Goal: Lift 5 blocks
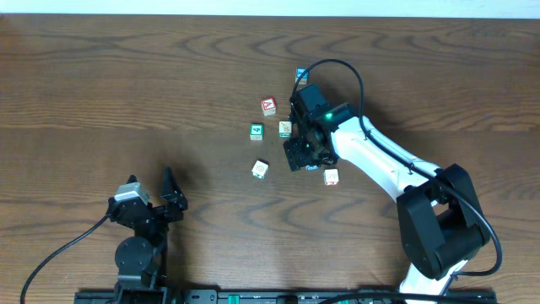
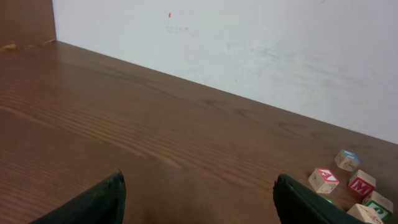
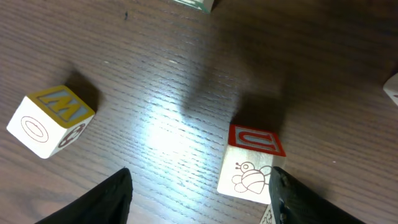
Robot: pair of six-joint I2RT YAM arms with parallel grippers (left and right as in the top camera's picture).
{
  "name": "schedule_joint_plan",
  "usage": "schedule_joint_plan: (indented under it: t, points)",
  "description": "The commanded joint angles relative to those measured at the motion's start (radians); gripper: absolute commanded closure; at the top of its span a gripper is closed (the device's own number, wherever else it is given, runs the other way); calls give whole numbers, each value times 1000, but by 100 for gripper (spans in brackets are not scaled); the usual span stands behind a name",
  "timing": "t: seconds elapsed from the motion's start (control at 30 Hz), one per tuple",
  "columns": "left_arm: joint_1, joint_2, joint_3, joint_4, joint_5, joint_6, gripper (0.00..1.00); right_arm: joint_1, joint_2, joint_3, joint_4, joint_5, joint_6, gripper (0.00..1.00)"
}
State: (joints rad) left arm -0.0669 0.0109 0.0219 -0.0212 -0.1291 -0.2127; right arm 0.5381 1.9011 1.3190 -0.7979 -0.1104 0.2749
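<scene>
Table (image 1: pixel 126 84): brown wood-grain top; carried every item seen.
Right arm (image 1: pixel 380 156): reached from the near right corner over the group of cubes at centre.
Left arm (image 1: pixel 139 228): stood at the near left, well apart from the cubes.
Left gripper (image 2: pixel 199 180): fingers spread wide; nothing between them.
Right gripper (image 3: pixel 200 177): fingers spread, low over the table; nothing pinched.
Blocks (image 1: pixel 285 128): scattered at table centre; each sat flat, apart from its neighbours.
Insect-picture block (image 3: pixel 249 168): cream face up, red letter side; stood between the fingers, just beside the one at the right of the wrist view; contact could not be determined.
Yellow-faced block (image 3: pixel 50 118): lay outside the fingers, to the left in that view.
Handling, judged: wooden cubes, light and rigid; painted faces probably smooth; hold advised on two opposite flat sides, squared to the fingers, not across corners.
</scene>
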Motion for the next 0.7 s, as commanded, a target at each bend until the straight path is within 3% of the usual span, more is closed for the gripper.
schedule_joint_plan:
  t: [0.0, 0.33, 0.37, 0.57, 0.67]
  points:
    - [5, -4, -18, -42, -6, -2, 24, 8, 1, 17, 1, 44, 28, 34]
    - [5, -4, -18, -42, -6, -2, 23, 8, 3, 16, 23, 113, 11, 30]
    - [5, -4, -18, -42, -6, -2, 23, 8, 3, 16, 33, 113, 8, 33]
    - [5, -4, -18, -42, -6, -2, 23, 8, 3, 16, 104, 114, 8, 76]
    - [5, -4, -18, -42, -6, -2, 24, 8, 3, 16, 124, 123, 8, 86]
